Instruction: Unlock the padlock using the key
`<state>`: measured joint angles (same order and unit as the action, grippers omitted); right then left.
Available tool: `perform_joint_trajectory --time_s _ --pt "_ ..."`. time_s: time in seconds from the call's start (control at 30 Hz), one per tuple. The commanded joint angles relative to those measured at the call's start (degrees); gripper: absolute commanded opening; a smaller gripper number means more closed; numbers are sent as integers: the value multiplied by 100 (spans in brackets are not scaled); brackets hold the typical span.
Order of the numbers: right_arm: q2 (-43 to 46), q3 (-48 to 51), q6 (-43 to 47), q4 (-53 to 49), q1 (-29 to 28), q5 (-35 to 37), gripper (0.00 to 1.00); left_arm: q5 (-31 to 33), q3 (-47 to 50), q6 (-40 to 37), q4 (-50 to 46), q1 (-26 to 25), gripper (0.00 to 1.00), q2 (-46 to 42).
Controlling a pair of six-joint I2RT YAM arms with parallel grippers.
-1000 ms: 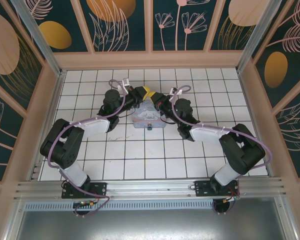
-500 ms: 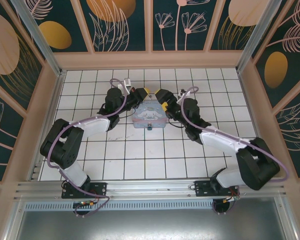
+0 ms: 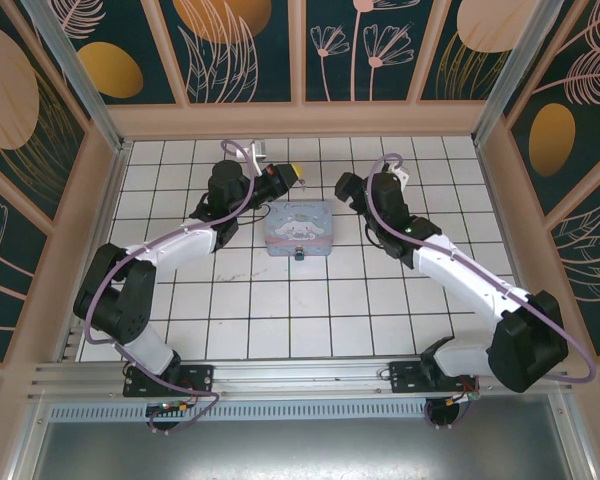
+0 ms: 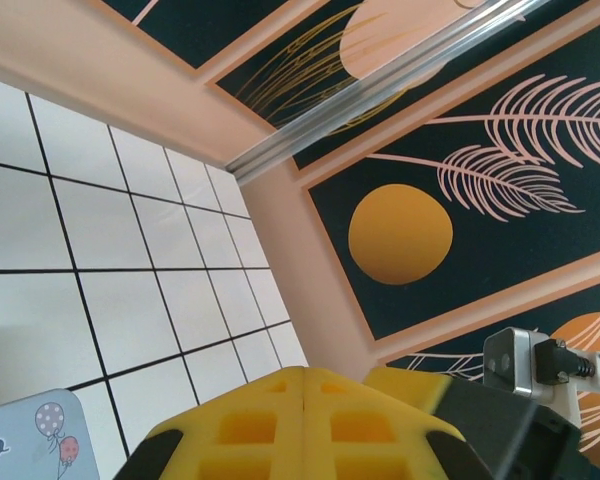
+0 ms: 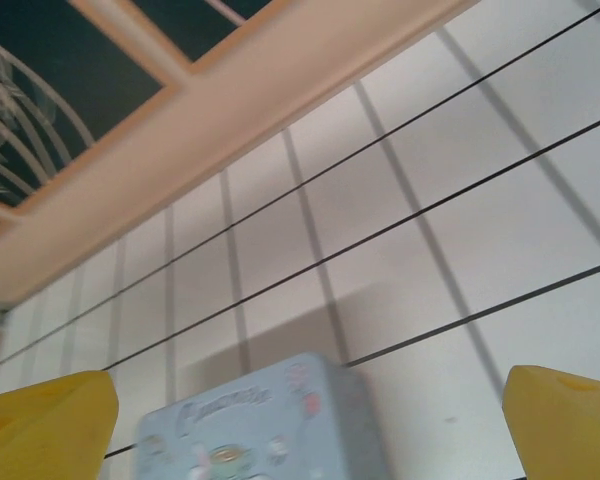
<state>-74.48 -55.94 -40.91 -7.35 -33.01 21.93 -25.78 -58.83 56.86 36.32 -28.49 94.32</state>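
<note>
My left claw (image 3: 296, 176) hangs with its yellow pads pressed together, just beyond the far left corner of the pastel tin box (image 3: 298, 226) in the overhead view. My right claw (image 3: 344, 189) stands spread wide off the tin's far right corner, near it but not touching. A tiny dark thing at the middle of the tin's near edge I take to be the padlock (image 3: 300, 256). It is too small here for me to read the shackle or the keyhole. It sits on the opposite side of the tin from both claws, low against the white tiled floor (image 3: 230, 300).

On the left wrist camera, the left claw (image 4: 305, 400) shows one tight seam between the pads. Whether the key is pinched in that seam I cannot tell. A corner of the tin (image 4: 25, 445) lies below and to the left.

On the right wrist camera, the right claw (image 5: 300, 420) has a yellow pad at each lower corner, with nothing between them and the tin lid (image 5: 265, 430) beneath.

To do this well, I would first confirm where the key is. Then I would bring the open claw round to the near edge and steady the lock body before any insertion. With parts this small, I should approach slowly and align the key square to the keyhole.
</note>
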Motion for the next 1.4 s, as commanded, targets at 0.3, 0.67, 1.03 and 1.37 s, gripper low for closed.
perform_joint_trajectory --time_s 0.3,0.67,1.03,1.37 --pt "-391 78 -10 -324 487 162 99 -215 -186 -467 -41 27 0 -229" --pt "-385 747 -646 908 71 101 99 -622 -182 -606 529 73 0 -191" --pt "-244 1459 -623 3420 130 -1937 99 -634 -138 -532 693 85 0 -194" --pt "-208 1258 -1085 4233 135 -2613 99 -725 3 9 1207 124 0 -88"
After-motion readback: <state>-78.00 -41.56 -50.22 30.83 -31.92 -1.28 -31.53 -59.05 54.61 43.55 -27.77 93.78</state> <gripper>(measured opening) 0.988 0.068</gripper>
